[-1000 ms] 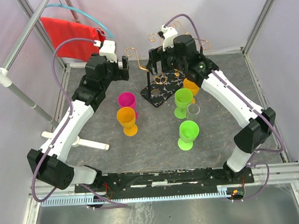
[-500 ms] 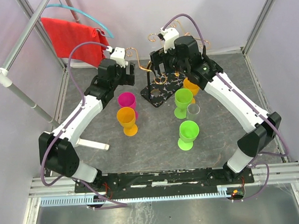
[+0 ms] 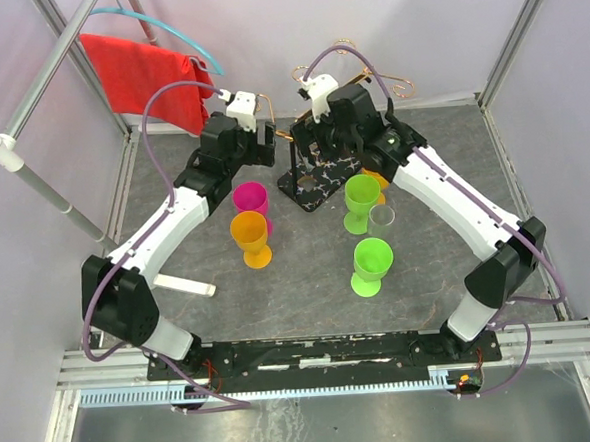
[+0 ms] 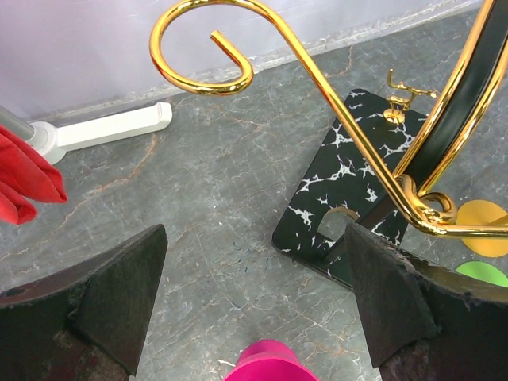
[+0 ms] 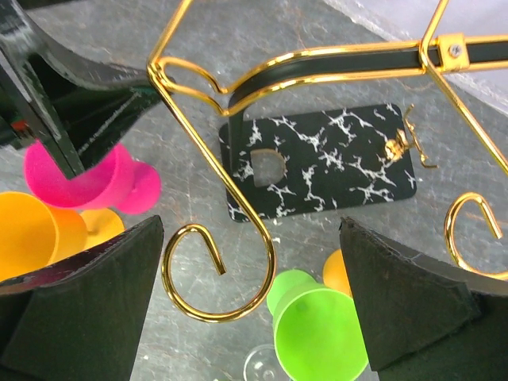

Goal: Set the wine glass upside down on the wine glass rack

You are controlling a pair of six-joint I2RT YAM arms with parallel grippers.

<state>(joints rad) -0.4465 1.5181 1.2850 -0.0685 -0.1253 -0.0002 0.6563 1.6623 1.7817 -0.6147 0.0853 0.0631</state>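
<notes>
The wine glass, the only clear one, stands upright right of the worktop's centre between two green goblets. It is likely light, stiff, slick and breakable, so a gentle hold on the stem seems best.

From left to right:
- one magenta goblet
- two orange goblets
- one wine glass rack by the far edge

The left gripper and right gripper both gape, empty.

Left gripper, right gripper (both agape)
</notes>
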